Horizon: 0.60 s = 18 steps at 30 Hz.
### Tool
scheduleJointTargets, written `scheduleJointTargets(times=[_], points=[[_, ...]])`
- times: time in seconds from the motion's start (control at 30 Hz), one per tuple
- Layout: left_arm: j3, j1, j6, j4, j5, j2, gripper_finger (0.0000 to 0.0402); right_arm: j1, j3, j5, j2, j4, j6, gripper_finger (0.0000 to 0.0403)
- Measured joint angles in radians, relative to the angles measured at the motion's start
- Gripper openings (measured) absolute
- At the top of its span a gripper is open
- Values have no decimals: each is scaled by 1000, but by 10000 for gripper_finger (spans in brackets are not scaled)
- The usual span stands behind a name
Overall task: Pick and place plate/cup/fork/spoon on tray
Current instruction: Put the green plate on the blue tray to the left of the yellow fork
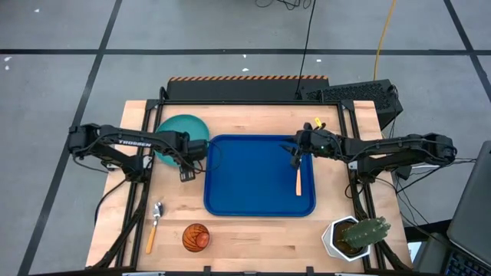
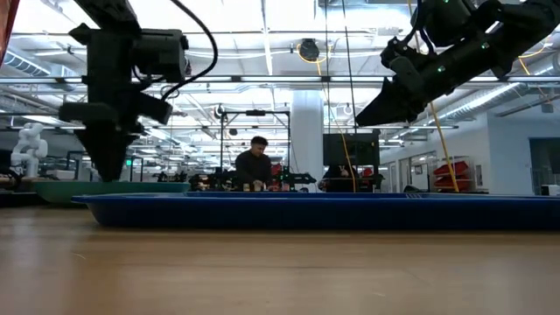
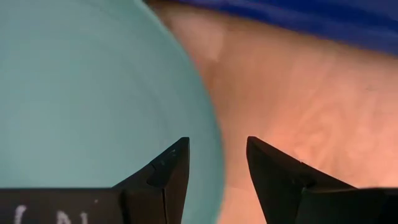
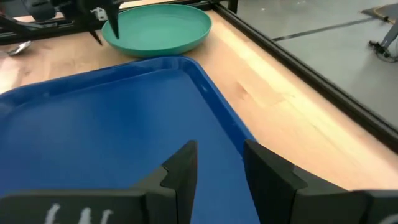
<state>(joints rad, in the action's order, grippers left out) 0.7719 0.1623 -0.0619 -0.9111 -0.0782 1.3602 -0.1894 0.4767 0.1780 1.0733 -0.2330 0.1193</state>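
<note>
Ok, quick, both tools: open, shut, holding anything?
Left tool: open, fingers straddling the plate rim, not clamped.
Right tool: open, empty, above the tray.

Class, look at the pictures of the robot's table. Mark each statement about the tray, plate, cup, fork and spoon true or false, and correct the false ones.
1. The fork lies on the blue tray. True.
2. The green plate sits inside the tray. False: it rests on the table beside the tray.
3. The left gripper is open at the plate's rim. True.
4. The cup is on the tray. False: it stands on the table near the spoon.
5. The right gripper holds the spoon. False: it is open and empty above the tray.
</note>
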Motion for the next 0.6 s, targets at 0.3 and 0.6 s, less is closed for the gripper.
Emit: scheduleJointTargets(times=[0.3, 0.6], points=[[-4, 3, -26, 2, -30, 49, 163, 2, 0, -26, 0, 25, 26, 121], [-5, 6, -91, 0, -28, 146, 163, 2, 0, -26, 0, 34, 25, 121]])
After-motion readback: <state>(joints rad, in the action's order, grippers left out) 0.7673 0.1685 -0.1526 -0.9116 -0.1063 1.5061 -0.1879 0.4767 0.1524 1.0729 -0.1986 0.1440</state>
